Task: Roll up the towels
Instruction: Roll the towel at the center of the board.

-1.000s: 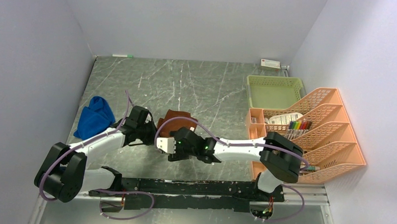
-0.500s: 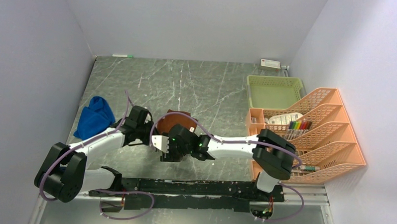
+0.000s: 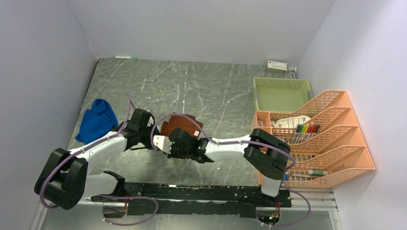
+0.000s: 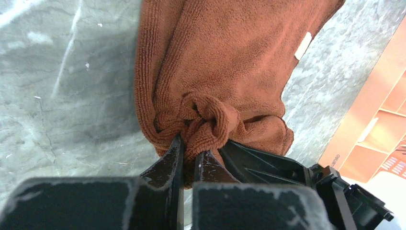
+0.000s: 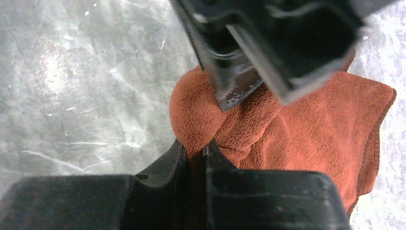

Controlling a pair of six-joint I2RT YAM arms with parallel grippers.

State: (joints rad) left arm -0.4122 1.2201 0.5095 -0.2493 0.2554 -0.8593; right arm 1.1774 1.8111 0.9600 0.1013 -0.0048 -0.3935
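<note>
Left end effector (image 4: 189,146) and right end effector (image 5: 194,148) both pinched shut on bunched near edge of brown towel (image 3: 180,123), mid-tabletop (image 3: 207,84). Blue towel (image 3: 96,120) crumpled at left. Risk: wadded cloth twisting instead of rolling; close-set end effectors colliding.

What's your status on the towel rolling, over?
Status: left end effector shut on rust-brown terry-cloth towel, bunched edge. Beside it, right end effector shut on same bunch. Second, royal blue terry-cloth towel crumpled at left, untouched. Nothing in the way.

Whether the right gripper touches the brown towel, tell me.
Touching. Right wrist view: the right gripper is shut on a fold of the brown towel.
</note>
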